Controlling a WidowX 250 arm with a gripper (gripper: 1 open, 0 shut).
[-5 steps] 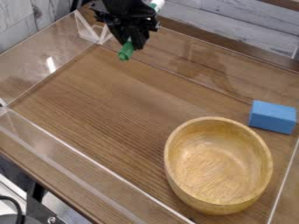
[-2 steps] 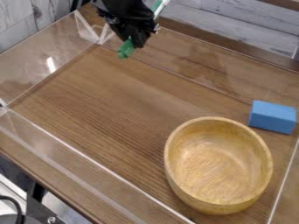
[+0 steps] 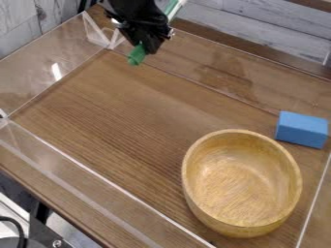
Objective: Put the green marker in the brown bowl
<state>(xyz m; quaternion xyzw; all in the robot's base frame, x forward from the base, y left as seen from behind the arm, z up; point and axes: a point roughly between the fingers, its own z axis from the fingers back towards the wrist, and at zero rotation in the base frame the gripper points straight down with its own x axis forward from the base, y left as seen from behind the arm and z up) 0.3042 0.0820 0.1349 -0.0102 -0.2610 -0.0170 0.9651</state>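
At the top of the camera view my black gripper (image 3: 139, 44) points steeply down, shut on the green marker (image 3: 135, 56). The marker's green end shows, sticking out below the fingers and hanging just above the wooden table. Its other end sticks out above the gripper; only the middle of the marker is hidden inside the fingers. The brown bowl (image 3: 242, 181), a wide shallow wooden bowl with a thick rim, rests at the lower right, far from the gripper and with nothing in it.
A small blue block (image 3: 303, 128) lies right of the bowl near the table's right edge. Clear plastic walls (image 3: 52, 68) fence the wooden tabletop on the left and front.
The gripper with the marker has lifted slightly and rolled a little; bowl and block have not moved.
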